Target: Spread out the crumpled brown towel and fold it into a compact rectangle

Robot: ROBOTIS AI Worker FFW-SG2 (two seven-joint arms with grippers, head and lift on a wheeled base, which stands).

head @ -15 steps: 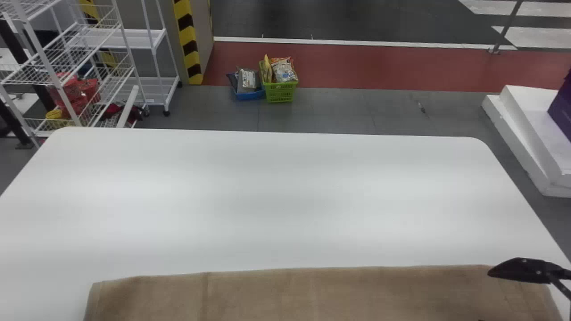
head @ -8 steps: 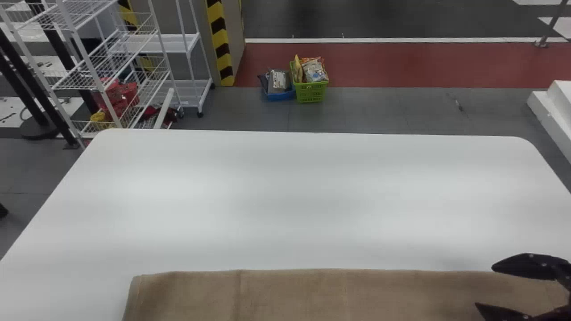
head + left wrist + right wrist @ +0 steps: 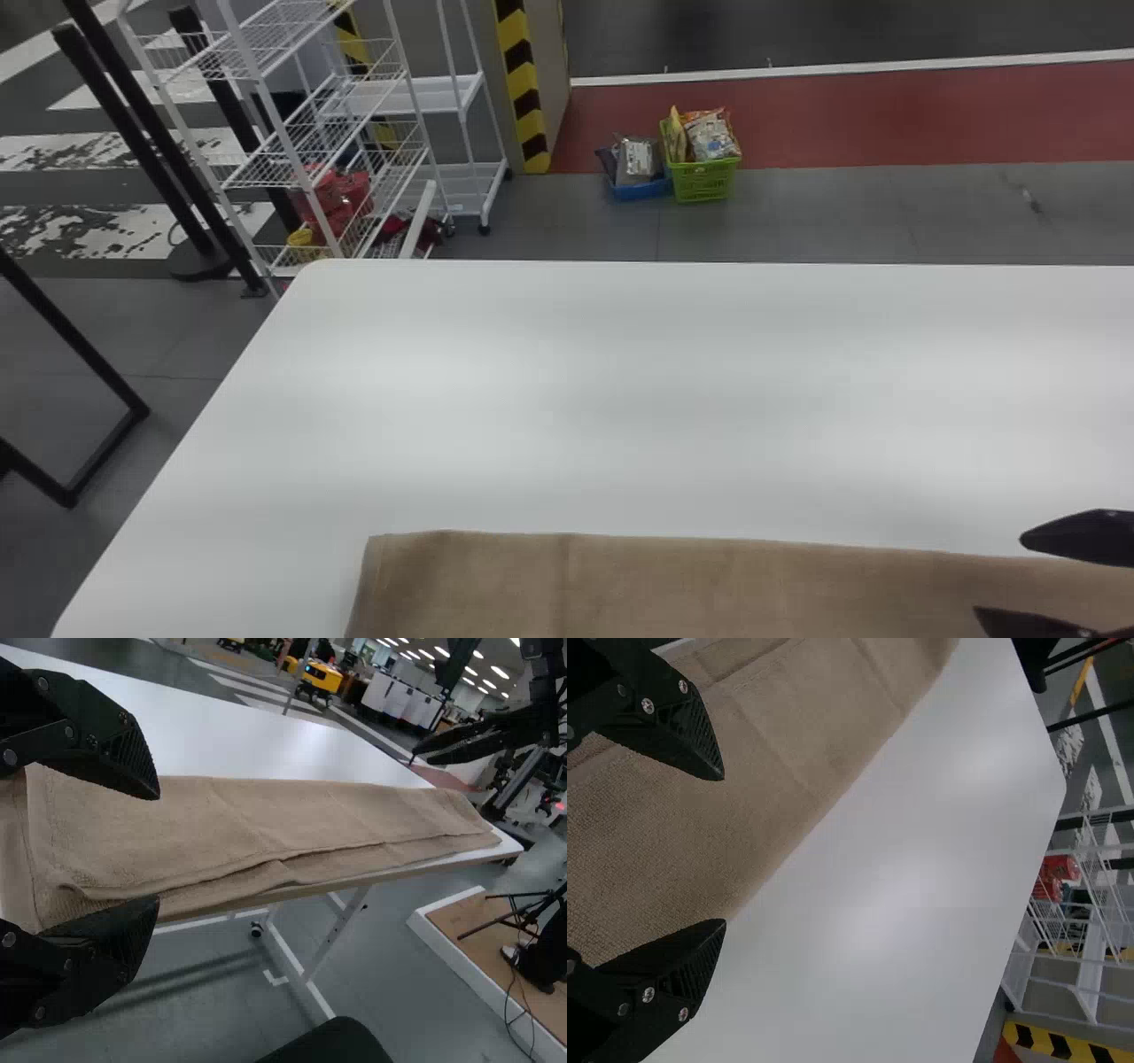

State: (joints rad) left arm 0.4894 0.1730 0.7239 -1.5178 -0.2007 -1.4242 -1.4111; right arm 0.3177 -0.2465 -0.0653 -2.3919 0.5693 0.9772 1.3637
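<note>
A green basket (image 3: 702,180) sits on the floor beyond the white table (image 3: 664,381) in the head view. Along the table's near side lies the towel (image 3: 656,585), a wide brown band with a fairly straight far edge and faint cross creases; its near part runs out of the picture. Over its right-hand stretch the right gripper (image 3: 999,574) has its fingers spread, with nothing between them.

In the left wrist view, the towel is a long strip of stacked layers, their edges slightly uneven and rippled beside the table's near edge. The left gripper (image 3: 158,846) is open too, its fingers parted at one end of the strip and gripping nothing. The long fold looks made; the step in hand seems to be shortening the strip. To do it well, pinch every layer at the end, lift just enough to clear, and lay it over squarely. Catching only the top layer would skew the stack.

In the right wrist view, the right fingers stand apart near the towel's far edge. The weave looks coarse and soft, so smoothing after the fold should help it lie flat.
</note>
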